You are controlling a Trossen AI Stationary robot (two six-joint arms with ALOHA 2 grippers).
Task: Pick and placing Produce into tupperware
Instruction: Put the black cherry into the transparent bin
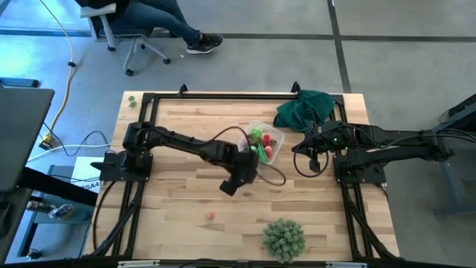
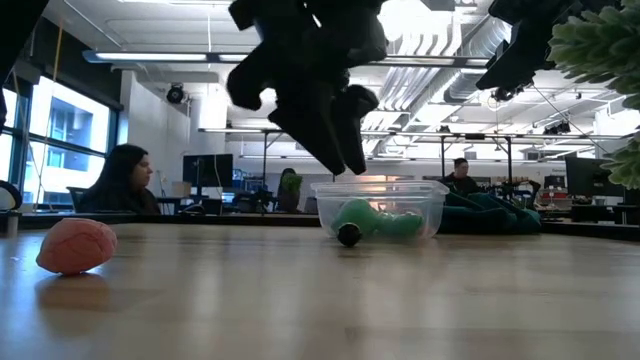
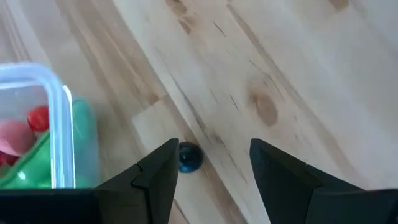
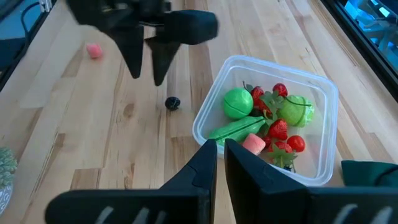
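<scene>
The left tool (image 4: 148, 62) is hanging just above the table (image 1: 178, 223) with its fingers (image 3: 160, 180) standing apart and pointing down, holding nothing; a small dark berry (image 3: 189, 158) is lying on the wood below, close to one finger rather than centred in the gap, and just beside the near wall of the tupperware (image 4: 314, 84). The tupperware is sitting upright near the middle of the table, holding a round green piece (image 4: 237, 102), a long green pod (image 4: 233, 129) lying with its long axis pointing roughly from the dark berry's side of the container toward the far side, a leafy green piece (image 4: 297, 111), several red berries (image 4: 280, 129) and a pink piece (image 4: 253, 144). A pink berry (image 1: 210, 216) is lying alone on the table, well apart from the container, nearer the spiky green ball (image 1: 283, 238). The right tool (image 4: 221, 149) is waiting beside the tupperware, near the dark green cloth (image 1: 305, 108), its fingers pressed nearly together and empty
</scene>
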